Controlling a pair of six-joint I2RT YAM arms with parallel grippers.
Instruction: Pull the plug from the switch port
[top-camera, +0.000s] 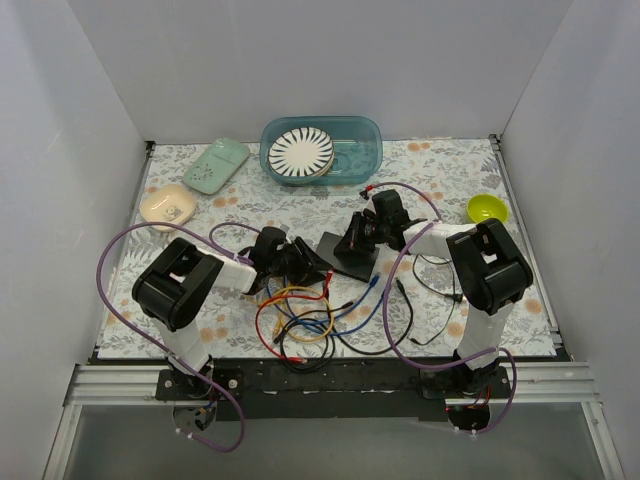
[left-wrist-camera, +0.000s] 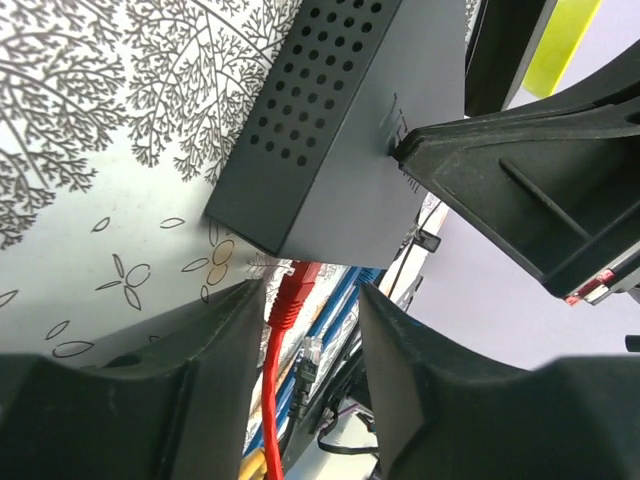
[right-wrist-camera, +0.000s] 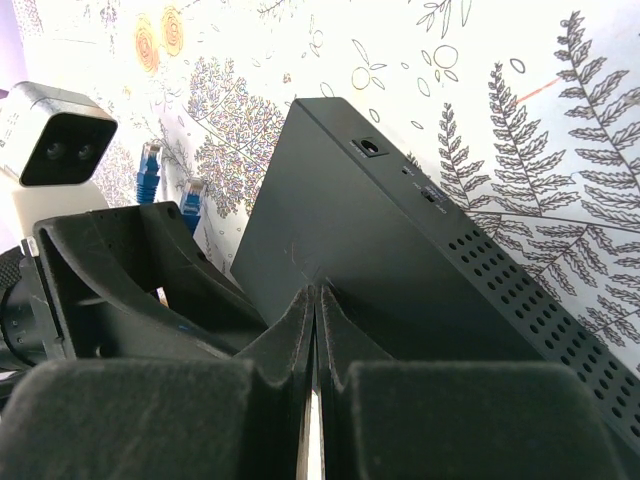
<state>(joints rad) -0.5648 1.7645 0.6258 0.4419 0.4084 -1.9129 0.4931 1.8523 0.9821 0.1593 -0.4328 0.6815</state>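
Surface: floral-cloth table (top-camera: 440, 170)
Back: teal plastic basin (top-camera: 372, 160), mint dish (top-camera: 216, 165), cream dish (top-camera: 168, 207), lime bowl (top-camera: 487, 208)
Ctr: black switch box (top-camera: 335, 248), coloured cables (top-camera: 300, 322)

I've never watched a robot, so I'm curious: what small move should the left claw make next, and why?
Probably close the left gripper on the red plug: its fingers stand open on either side of it, the plug sits at the edge of the switch, and the shut right gripper presses on its top.
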